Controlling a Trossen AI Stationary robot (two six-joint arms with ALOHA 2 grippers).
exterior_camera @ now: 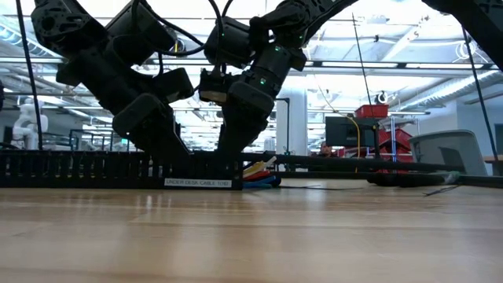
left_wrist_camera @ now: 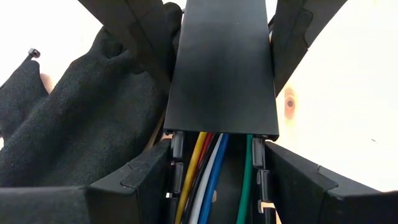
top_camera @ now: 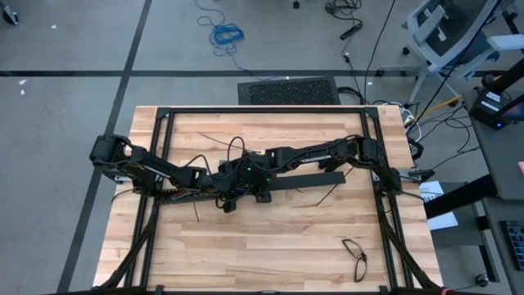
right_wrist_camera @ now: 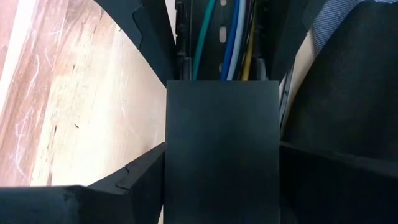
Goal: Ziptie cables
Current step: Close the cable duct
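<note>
The cables (left_wrist_camera: 202, 180), yellow, red, white, blue, green and black, run side by side inside a long black slotted tray (exterior_camera: 118, 169) lying on the wooden table. Their ends show at the tray's end (exterior_camera: 259, 174). A flat black lid (left_wrist_camera: 224, 68) covers part of the tray and reaches on toward the table's right (top_camera: 307, 181). At the table's middle, my left gripper (left_wrist_camera: 217, 180) straddles the uncovered stretch, and my right gripper (right_wrist_camera: 221, 174) straddles the lid, facing it. My left gripper has the tray between its two fingers, one on each slotted side wall (left_wrist_camera: 176, 152), just short of the lid's edge. The fingers slant down from the table's left and lie across the tray, which rests on the table. My right gripper has the lid's two long edges (right_wrist_camera: 166, 155) between its two fingers. The fingers slant down from the table's right, across the lid. What lies under the lid there is hidden.
Thin black strips (top_camera: 327, 195) lie loose on the table near the tray. A small black loop (top_camera: 354, 258) sits near the front right corner. Dark fabric (left_wrist_camera: 74, 118) bulges beside the tray. A black frame (top_camera: 160, 123) borders the table.
</note>
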